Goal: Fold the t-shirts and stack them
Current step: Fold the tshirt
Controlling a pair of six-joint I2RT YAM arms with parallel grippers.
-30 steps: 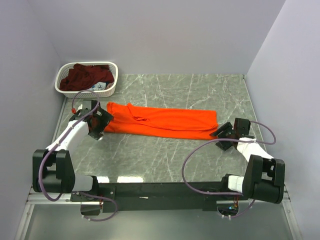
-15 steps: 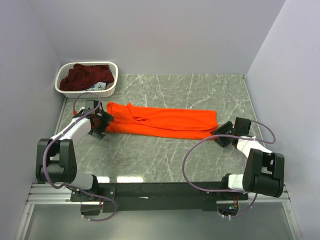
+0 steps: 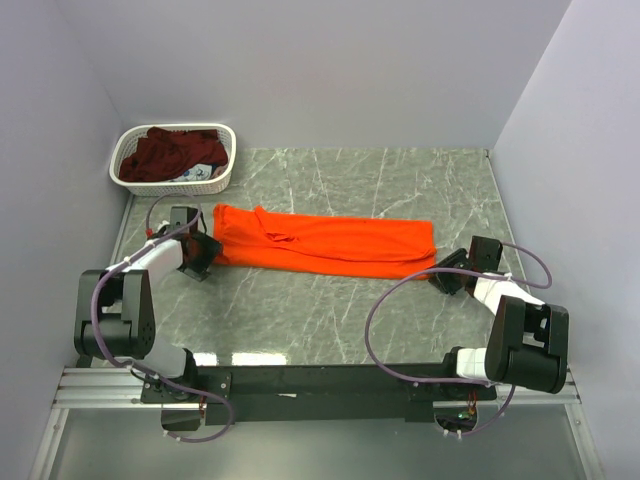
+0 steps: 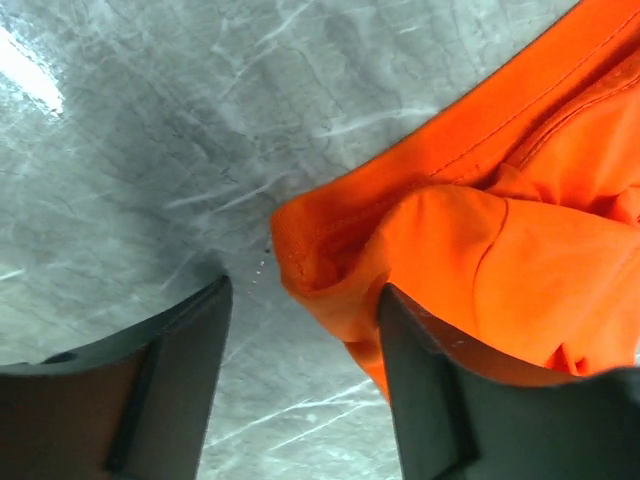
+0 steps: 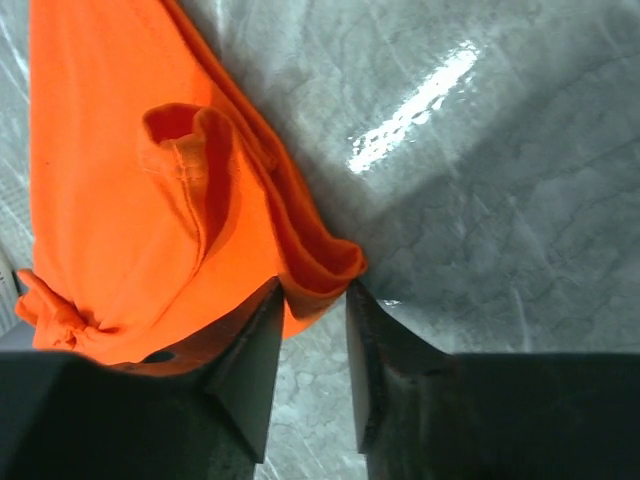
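Orange shirt (image 3: 325, 243) lies flat as a long band across the middle of the table (image 3: 330, 310), collar toward the left end. Near long edge runs fairly straight. Both near corners are rumpled and lifted a bit. Maroon shirt (image 3: 170, 153) is crumpled in the basket (image 3: 228, 165) at the far-left corner, well apart from the orange one.

Left gripper (image 3: 203, 250) sits low at the shirt's near-left corner. On its wrist view you see the jaws spread with the bunched corner between them. One finger (image 4: 430, 390) is against the cloth, and the other (image 4: 180, 360) is just off it with bare marble in the gap.

Right gripper (image 3: 440, 270) sits low at the near-right corner. Jaws are narrow there. The folded corner sits between the tips and touches both fingers (image 5: 255, 350). You can't tell from the views whether it's a real pinch.

You have a wide strip of bare marble between the shirt's near edge and the arm bases, and another behind it up to the back wall. Right of the shirt the right gripper and arm take up the table near the side wall. The left is about as tight: the shirt's end is near the table edge, and the left arm lies along that edge.
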